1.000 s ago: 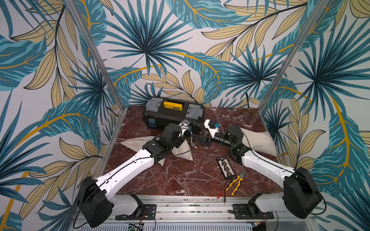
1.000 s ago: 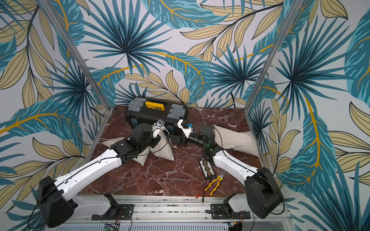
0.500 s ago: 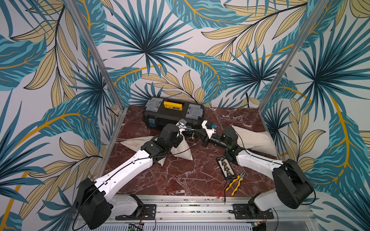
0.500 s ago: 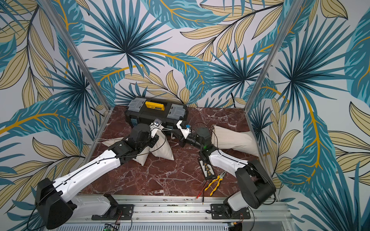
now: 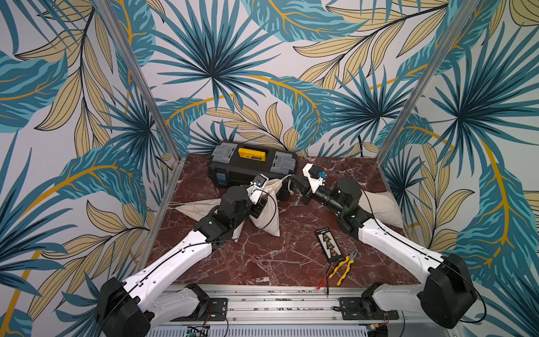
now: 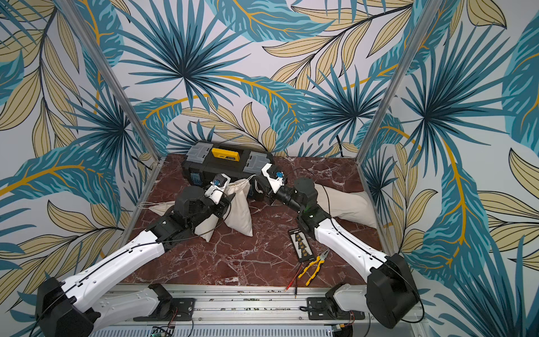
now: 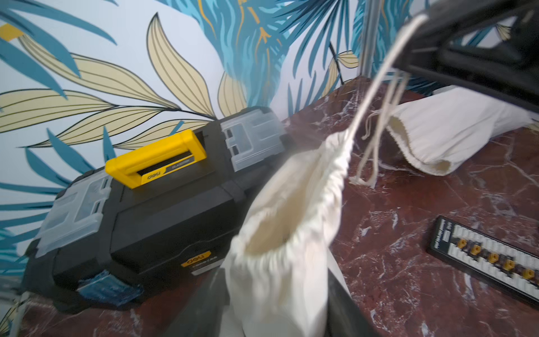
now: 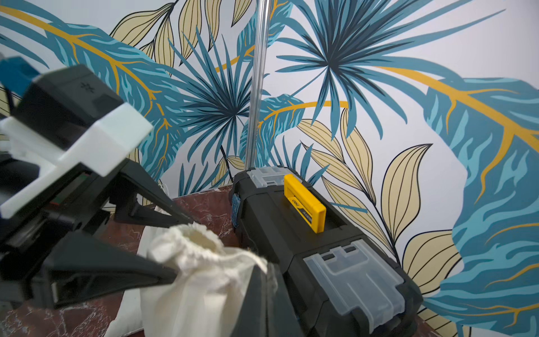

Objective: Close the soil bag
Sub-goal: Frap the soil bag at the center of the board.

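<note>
In front of the toolbox (image 5: 233, 172), your soil bag (image 5: 265, 218) stands with its mouth gathered but not shut. Your right gripper (image 7: 420, 29) pinches the drawstring (image 7: 376, 78) tight. Your left gripper (image 8: 180, 248) straddles the neck, jaws apart. The final cinch is left.

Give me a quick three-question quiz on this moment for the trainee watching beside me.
1. True or false: the soil bag has its mouth fully cinched shut.
2. The right gripper is: A) open above the bag; B) shut on the drawstring; C) shut on the bag's cloth.
3. Fill in: the left gripper has its jaws ___ around the bag's neck.
Key: 1 false, the mouth gapes; 2 B; 3 open.
</note>
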